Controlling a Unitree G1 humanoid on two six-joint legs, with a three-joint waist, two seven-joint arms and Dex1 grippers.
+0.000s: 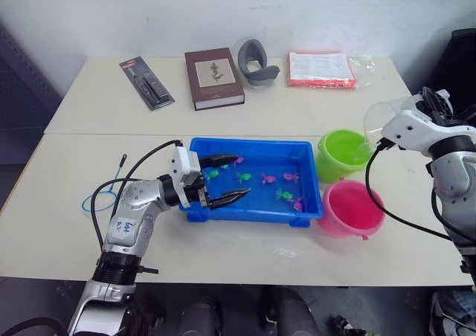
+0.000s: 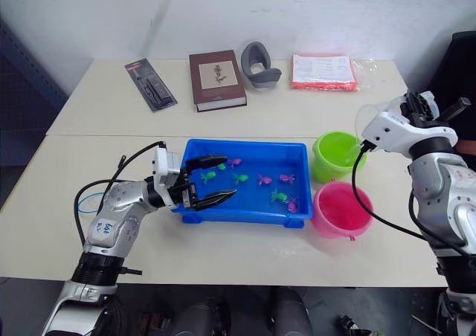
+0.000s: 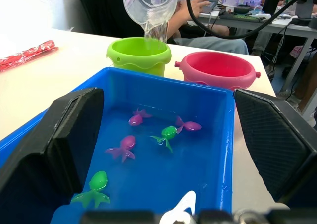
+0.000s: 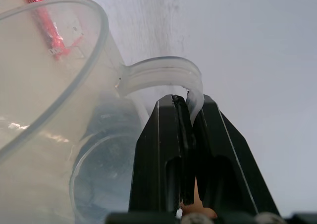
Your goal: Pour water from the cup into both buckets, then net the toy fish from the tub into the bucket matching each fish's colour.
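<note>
- I judged the task to be at its first step: the clear see-through plastic cup [image 3: 150, 6] was tipped over the lime green round plastic bucket [image 3: 139, 55], and water was falling from its lip into that bucket.
- The pink round plastic bucket [image 1: 350, 208], just beside the green one, looked dry to me, so I reckoned its pour was still to do.
- No netting had begun: I counted at least 6 tiny pink and green plastic fish [image 3: 169, 132] lying in the shallow bright blue rectangular tub [image 1: 309, 202], and the small blue-rimmed net [image 1: 102, 198] lay on the cream table [image 1: 223, 247], well apart from the tub on its left.
- My right gripper [image 4: 189, 110] was raised over the green bucket, rolled to tilt the cup, its 2 black fingers pinched tight on the cup's handle.
- My left gripper [image 1: 221, 178] hung level over the tub's left end, fingers spread wide and holding nothing.
</note>
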